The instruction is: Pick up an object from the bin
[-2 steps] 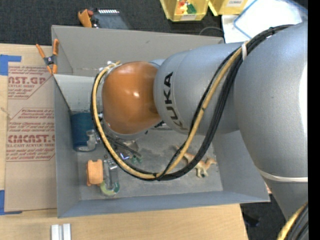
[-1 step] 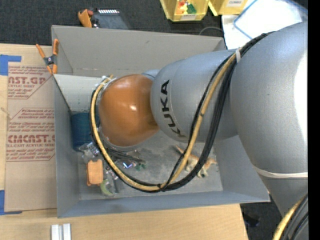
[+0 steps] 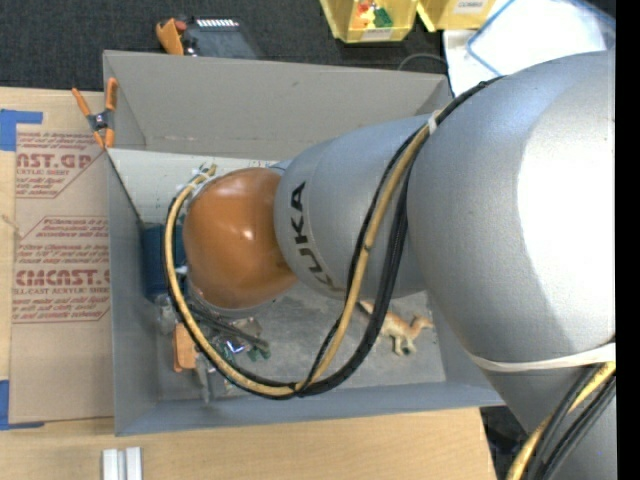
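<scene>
My gripper [image 3: 226, 336] reaches down into the left half of the bin, and only dark parts of it show below the orange wrist cover. Just left of it lies a small orange piece [image 3: 183, 349] near the bin's front-left corner. A dark blue blocky thing [image 3: 152, 261] stands against the left wall, behind the orange piece. A short dark green bit [image 3: 255, 347] lies right beside the gripper on the floor. A tan toy animal [image 3: 406, 330] stands on the floor toward the front right, well apart from the gripper.
The large grey arm and its orange cover hang over the middle and right of the bin and hide much of the floor. A yellow and black cable loops down from the arm close to the front wall.
</scene>
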